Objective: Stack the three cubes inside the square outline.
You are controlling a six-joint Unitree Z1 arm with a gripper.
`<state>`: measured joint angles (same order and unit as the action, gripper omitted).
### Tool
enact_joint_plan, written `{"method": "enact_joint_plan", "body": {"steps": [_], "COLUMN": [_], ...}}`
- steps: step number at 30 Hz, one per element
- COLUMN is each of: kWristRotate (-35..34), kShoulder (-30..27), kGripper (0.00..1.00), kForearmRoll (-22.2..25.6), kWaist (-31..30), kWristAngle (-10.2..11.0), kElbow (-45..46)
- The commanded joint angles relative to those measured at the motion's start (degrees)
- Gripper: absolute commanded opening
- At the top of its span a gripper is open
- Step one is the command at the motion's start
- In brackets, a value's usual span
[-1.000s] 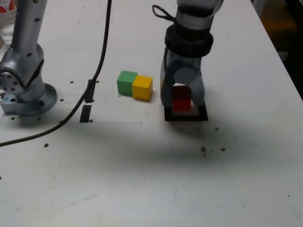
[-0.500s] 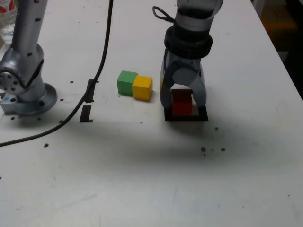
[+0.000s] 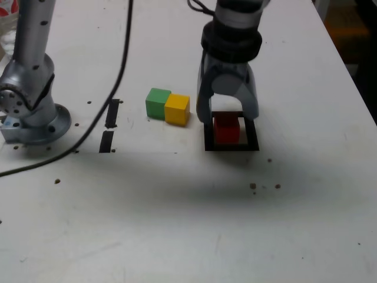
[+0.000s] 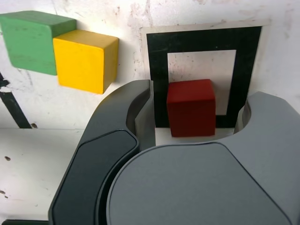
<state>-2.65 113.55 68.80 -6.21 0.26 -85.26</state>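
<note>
No writing, label, brand, number or sign can be read anywhere (neither on the blocks nor on the counter (image 3: 177,224)).

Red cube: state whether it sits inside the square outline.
Inside: red cube rests on the white centre of the square outline.

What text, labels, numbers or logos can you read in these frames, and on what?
None readable.
Red block, yellow block, green block: plain faces, no print.
Black tape square: no markings.
Gripper and arm base: no brand or label visible.
Red-and-white item at the exterior view's top left corner: cropped and blurred, unreadable.
</note>
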Motion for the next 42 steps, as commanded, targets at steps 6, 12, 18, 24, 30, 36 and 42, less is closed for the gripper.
{"method": "enact_joint_plan", "body": {"steps": [6, 12, 18, 24, 30, 36, 42], "kWristRotate": [-1.17, 1.13, 5.21, 9.88, 17.46, 27.06, 32.15], "kShoulder": [-4.44, -9.35, -13.08, -16.51, -18.18, -19.67, -22.80], "kGripper": [0.73, 0.76, 0.78, 0.80, 0.83, 0.92, 0.92], "kForearmRoll": [4.81, 7.26, 6.90, 4.76, 1.94, -4.64, -9.88], "kWaist": [0.14, -0.20, -1.20, -3.22, -8.00, -10.19, -10.51], "kWristAngle": [1.41, 1.43, 2.53, 4.09, 8.38, 10.21, 12.85], "kElbow": [-1.55, 0.90, 4.77, 9.53, 12.33, 19.07, 27.68]}}
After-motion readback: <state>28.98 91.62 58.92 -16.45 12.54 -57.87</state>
